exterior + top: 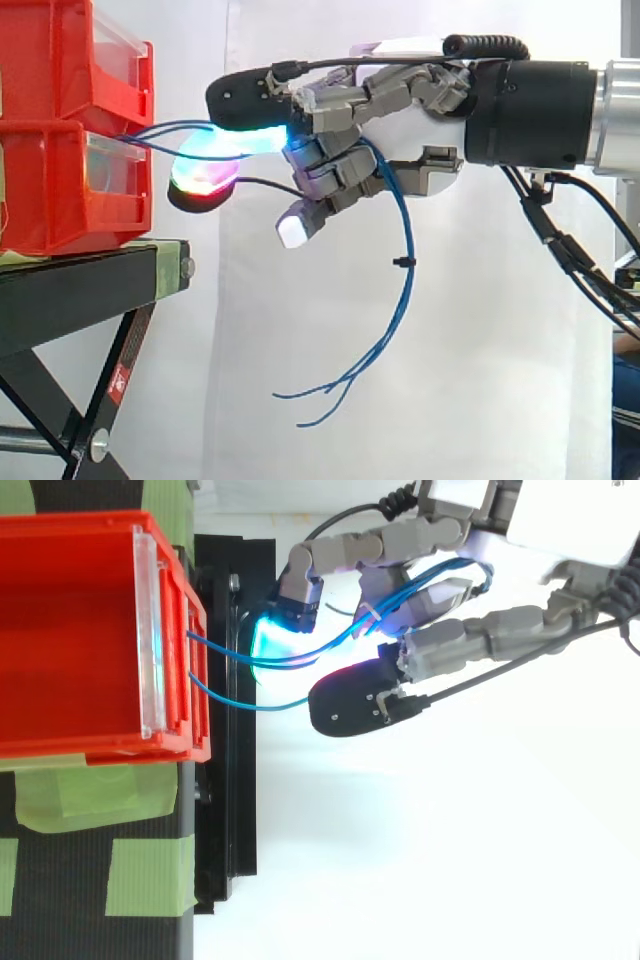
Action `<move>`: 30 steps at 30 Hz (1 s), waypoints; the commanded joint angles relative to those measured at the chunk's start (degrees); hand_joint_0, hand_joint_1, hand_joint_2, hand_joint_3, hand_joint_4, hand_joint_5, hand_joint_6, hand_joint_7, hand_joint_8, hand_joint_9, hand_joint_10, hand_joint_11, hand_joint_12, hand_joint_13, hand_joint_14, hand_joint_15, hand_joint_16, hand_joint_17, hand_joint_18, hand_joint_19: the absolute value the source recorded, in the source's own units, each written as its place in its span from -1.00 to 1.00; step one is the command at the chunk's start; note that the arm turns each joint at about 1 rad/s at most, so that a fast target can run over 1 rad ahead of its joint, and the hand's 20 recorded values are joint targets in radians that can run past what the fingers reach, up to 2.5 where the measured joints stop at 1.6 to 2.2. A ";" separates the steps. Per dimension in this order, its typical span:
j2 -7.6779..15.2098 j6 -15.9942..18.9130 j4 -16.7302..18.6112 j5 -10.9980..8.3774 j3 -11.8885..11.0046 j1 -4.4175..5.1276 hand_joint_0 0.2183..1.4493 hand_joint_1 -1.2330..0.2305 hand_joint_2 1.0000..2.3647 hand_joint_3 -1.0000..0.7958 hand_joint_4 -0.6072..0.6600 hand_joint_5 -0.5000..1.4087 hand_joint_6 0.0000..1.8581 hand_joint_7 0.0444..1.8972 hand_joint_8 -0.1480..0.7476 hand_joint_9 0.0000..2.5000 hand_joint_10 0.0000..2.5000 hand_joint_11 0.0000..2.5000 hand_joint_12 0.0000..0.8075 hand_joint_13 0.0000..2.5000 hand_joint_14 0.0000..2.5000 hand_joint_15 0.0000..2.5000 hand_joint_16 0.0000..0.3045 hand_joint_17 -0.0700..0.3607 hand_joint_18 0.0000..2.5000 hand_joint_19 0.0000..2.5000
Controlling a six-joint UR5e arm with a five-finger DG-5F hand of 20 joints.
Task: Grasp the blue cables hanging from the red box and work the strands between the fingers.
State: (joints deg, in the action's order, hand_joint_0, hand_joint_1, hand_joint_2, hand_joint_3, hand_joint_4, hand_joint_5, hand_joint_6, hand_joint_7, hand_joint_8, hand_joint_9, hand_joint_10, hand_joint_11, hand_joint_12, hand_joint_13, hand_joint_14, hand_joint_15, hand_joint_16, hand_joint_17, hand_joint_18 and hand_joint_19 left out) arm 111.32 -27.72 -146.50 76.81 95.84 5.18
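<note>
Thin blue cables [404, 250] come out of the front of the red bins [75, 140] and run right into my hand [400, 120]. The strands [290, 660] pass between the curled fingers and over the palm, then drop in a long loop with loose ends [320, 395] hanging below. My hand [440, 590] sits just right of the top red bin [90, 640], fingers curled round the cables. One fingertip [240, 140] glows cyan and another [205, 180] red and green, close to the bin front. A white pad [293, 228] points down.
The red bins rest on a black stand [90, 285] with crossed legs at the left. Green tape patches [150, 875] lie on the stand top. A white curtain hangs behind.
</note>
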 commanded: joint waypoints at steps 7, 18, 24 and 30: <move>-0.05 -0.06 -0.02 -0.17 -0.04 0.00 -0.14 -0.17 -0.99 -0.79 0.44 -0.01 -0.98 0.34 0.23 -0.54 1.00 0.83 0.21 -0.47 1.00 0.28 -0.63 -0.08 -0.22 -0.40; -0.05 -0.23 -0.11 -0.79 -0.04 0.18 -0.10 -0.16 -0.99 -0.89 0.41 0.04 -0.98 0.37 0.21 -0.47 1.00 0.84 0.20 -0.40 1.00 0.30 -0.64 -0.10 -0.13 -0.40; 0.04 -1.37 -2.21 -6.32 -0.04 0.35 -0.09 -0.15 -0.99 -0.89 0.43 0.03 -0.98 0.36 0.21 -0.46 1.00 0.85 0.19 -0.39 1.00 0.29 -0.64 -0.10 -0.12 -0.39; -0.05 -2.96 -3.01 -8.08 -0.04 0.35 -0.09 -0.14 -0.99 -0.88 0.43 0.03 -0.98 0.36 0.21 -0.47 1.00 0.83 0.19 -0.39 1.00 0.30 -0.64 -0.11 -0.11 -0.40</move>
State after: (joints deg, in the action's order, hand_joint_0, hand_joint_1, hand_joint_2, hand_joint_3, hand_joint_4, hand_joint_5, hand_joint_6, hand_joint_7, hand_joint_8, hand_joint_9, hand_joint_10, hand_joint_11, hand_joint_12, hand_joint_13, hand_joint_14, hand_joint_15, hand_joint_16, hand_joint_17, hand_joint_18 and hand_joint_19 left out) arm 111.29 -30.31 -149.35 69.20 95.80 5.53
